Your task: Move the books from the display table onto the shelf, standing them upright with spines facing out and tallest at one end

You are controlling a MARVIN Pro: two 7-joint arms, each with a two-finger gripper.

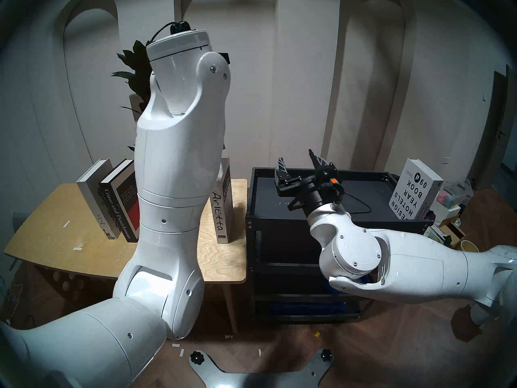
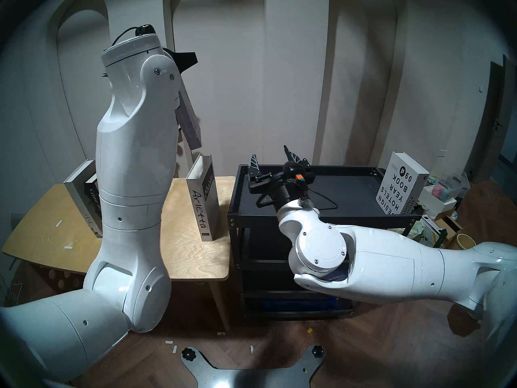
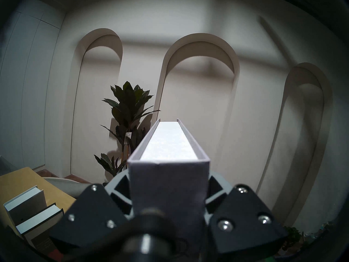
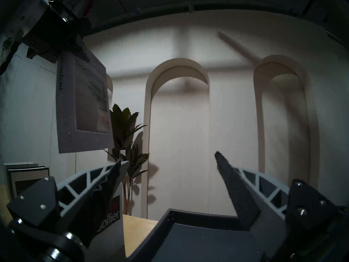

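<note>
My left gripper (image 3: pixel 169 189) is shut on the grey "Discontent" book (image 2: pixel 190 121), held high above the display table (image 1: pixel 56 227); the right wrist view shows this book (image 4: pixel 83 108) hanging spine-side from the gripper (image 4: pixel 52 40). White "Arietta" (image 1: pixel 222 211) stands at the table's right edge. Black-and-red "Crime and Punishment" (image 1: pixel 120 205) and a pale grey book (image 1: pixel 92 191) lean together at the left, partly behind my left arm. "Design Hotels Yearbook 09" (image 1: pixel 414 191) leans at the right end of the shelf (image 1: pixel 335 171). My right gripper (image 1: pixel 299 163) hovers open and empty over the shelf's back left.
A tall potted plant (image 3: pixel 128 108) stands behind the table against the arched wall. Boxes and clutter (image 1: pixel 447 205) crowd the floor right of the shelf. Blue bins (image 1: pixel 302 306) sit on its lower tier. A metal base plate (image 1: pixel 260 376) lies on the floor in front.
</note>
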